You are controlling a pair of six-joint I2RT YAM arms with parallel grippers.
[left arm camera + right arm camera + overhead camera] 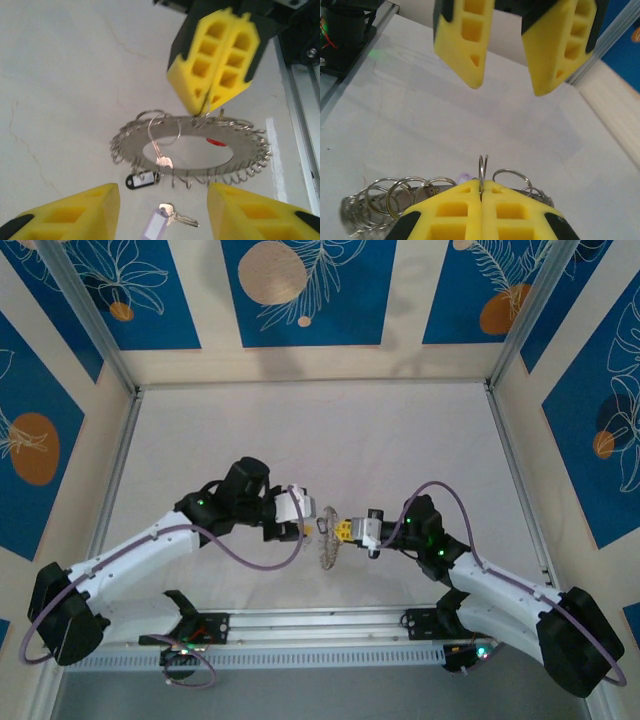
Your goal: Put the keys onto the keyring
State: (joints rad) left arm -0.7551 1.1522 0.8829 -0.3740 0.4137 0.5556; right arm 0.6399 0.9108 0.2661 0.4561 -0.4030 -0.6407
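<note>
from above, the keyring (328, 545) is between the two arms over the table (300, 430), with the left gripper (300, 523) just beside it and the right gripper (340, 532) touching its other side. in the left wrist view the right gripper is pressed together on a small wire loop (202, 119) at the far edge of the keyring, while the left fingers (65, 215) stand spread and hold nothing. the key with a pale oblong head (140, 180) appears to hang from the near edge of the keyring. the lilac key (159, 224) lies on the table just below that edge. in the right wrist view the pinch on the loop is clear, and the left gripper is open beyond the keyring. i judge that one key is on the keyring and the other is not yet. the next move asks the left gripper to go down, close on the lilac key and bring it to a loop.
</note>
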